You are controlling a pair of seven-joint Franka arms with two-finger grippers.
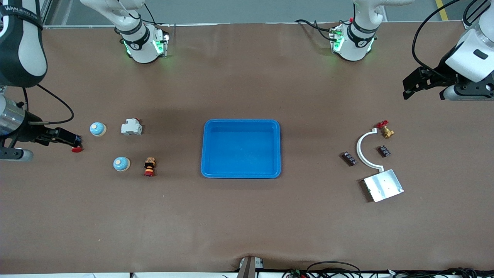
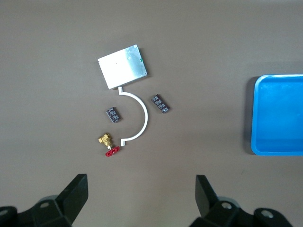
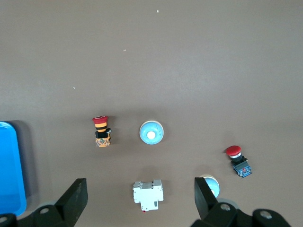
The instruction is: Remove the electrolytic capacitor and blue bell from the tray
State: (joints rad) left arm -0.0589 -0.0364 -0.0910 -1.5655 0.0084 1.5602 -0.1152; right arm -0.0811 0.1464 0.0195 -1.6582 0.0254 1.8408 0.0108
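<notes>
Two blue dome bells sit toward the right arm's end of the table; one shows whole in the right wrist view. Two small dark capacitors lie toward the left arm's end and appear in the left wrist view. My right gripper hangs open high over the bell area, holding nothing. My left gripper hangs open high above bare table beside the capacitors, also holding nothing.
A blue tray sits mid-table. By the bells are a white breaker, a striped stop button and a red push button. By the capacitors are a white curved piece, a brass valve and a metal plate.
</notes>
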